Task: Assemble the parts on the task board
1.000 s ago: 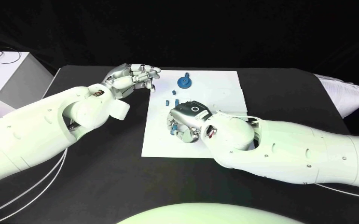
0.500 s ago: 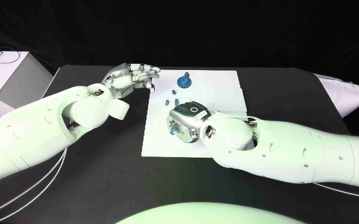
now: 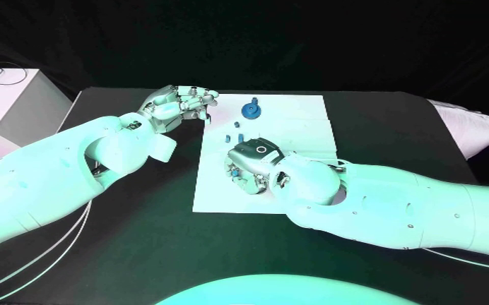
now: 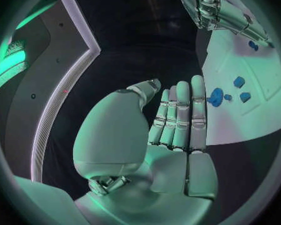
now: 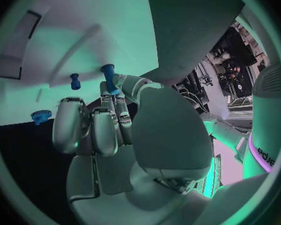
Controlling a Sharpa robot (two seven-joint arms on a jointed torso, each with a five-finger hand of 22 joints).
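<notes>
Parts (image 3: 253, 111) lie on the task board (image 3: 306, 118), mid-table (image 3: 143, 248)

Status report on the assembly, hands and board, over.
Left hand empty, fingers together, beside task board. Right hand over board, fingertips at a blue peg; grip unclear. Blue gear lies free.

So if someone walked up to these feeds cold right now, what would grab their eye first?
Probably the right hand, low over the middle of the white task board with a blue peg between its fingertips. Next, the left hand, which hovers at the board's far left corner, fingers together, holding nothing. Then the round blue gear-like part that lies near the board's far edge.
</notes>
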